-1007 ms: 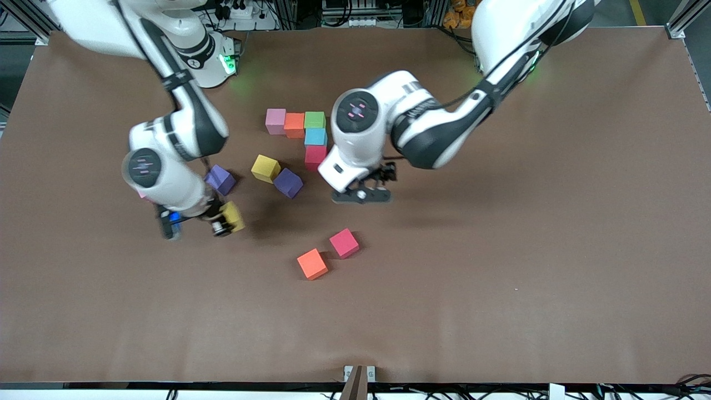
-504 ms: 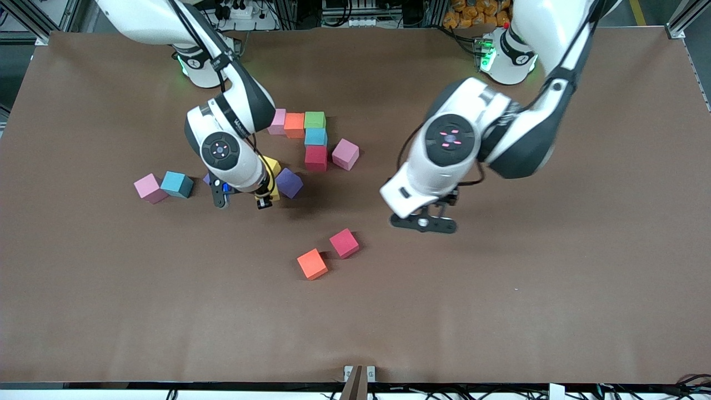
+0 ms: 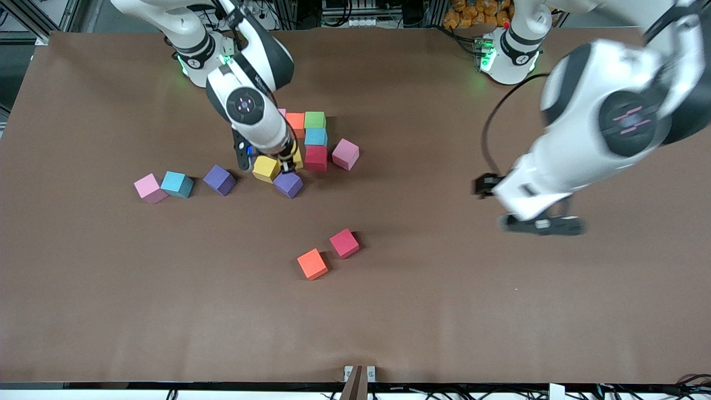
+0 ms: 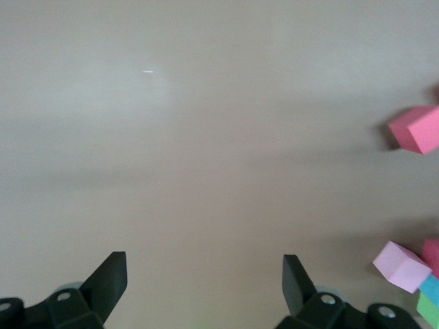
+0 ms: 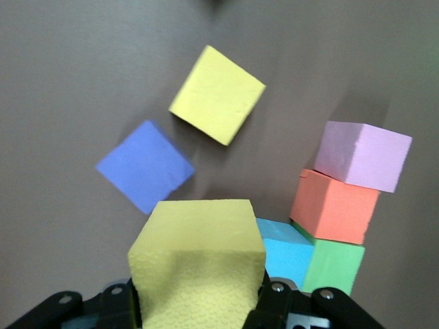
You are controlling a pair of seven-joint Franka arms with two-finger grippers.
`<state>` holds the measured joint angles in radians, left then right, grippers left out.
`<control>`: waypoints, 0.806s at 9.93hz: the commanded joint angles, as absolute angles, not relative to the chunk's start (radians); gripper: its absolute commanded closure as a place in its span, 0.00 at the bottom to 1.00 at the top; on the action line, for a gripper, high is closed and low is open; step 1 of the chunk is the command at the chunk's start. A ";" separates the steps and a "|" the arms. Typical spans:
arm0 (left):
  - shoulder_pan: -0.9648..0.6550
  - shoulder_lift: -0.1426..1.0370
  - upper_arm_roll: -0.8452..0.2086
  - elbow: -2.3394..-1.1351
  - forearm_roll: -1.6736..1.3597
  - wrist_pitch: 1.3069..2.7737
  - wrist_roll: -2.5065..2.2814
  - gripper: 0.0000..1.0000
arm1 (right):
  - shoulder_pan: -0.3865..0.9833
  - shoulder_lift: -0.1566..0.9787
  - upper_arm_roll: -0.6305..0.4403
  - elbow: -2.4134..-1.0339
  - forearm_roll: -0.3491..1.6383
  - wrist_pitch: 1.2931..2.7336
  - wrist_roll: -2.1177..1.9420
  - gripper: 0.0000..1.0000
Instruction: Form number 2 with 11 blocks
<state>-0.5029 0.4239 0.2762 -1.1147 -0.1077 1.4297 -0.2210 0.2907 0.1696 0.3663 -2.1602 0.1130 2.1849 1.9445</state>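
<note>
My right gripper is shut on a yellow block and holds it well above the table, near the crimson block. The right wrist view shows the held block between the fingers. The crimson block ends a partial figure with the light blue, green and orange blocks and a pale pink one that my arm hides in the front view. A loose yellow block and a purple block lie close by. My left gripper is open and empty over bare table.
A pale pink block lies beside the crimson one. Pink, light blue and purple blocks lie toward the right arm's end. An orange cube and a hot-pink cube lie nearer the front camera.
My right gripper carried the yellow block from the right arm's end to near the crimson block. My left arm drew away toward its own end, uncovering the pale pink block beside the crimson one.
</note>
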 commanded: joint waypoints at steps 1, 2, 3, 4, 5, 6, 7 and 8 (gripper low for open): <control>-0.516 0.362 0.357 -1.141 -0.130 1.382 -0.215 0.00 | 0.238 0.104 0.390 -2.276 0.143 2.236 1.956 1.00; -0.484 0.344 0.356 -1.141 -0.136 1.379 -0.216 0.00 | 0.220 0.112 0.390 -2.289 0.147 2.264 1.954 1.00; -0.470 0.335 0.360 -1.138 -0.132 1.378 -0.218 0.00 | 0.195 0.124 0.388 -2.302 0.187 2.304 1.953 1.00; -0.457 0.331 0.380 -1.135 -0.132 1.376 -0.218 0.00 | 0.190 0.142 0.388 -2.318 0.193 2.348 1.953 1.00; -0.462 0.312 0.397 -1.135 -0.130 1.370 -0.222 0.00 | 0.190 0.162 0.388 -2.321 0.195 2.362 1.953 1.00; -0.468 0.301 0.397 -1.137 -0.127 1.368 -0.235 0.00 | 0.190 0.175 0.388 -2.322 0.195 2.374 1.953 1.00; -0.471 0.299 0.387 -1.134 -0.132 1.370 -0.238 0.00 | 0.192 0.187 0.390 -2.332 0.195 2.406 1.954 1.00; -0.469 0.301 0.384 -1.134 -0.135 1.371 -0.236 0.00 | 0.195 0.196 0.390 -2.341 0.195 2.439 1.954 1.00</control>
<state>-0.4555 0.3116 0.3762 -1.1321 -0.1104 1.3856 -0.2238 0.2013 0.1866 0.3749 -2.3232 0.1750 2.3938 1.9523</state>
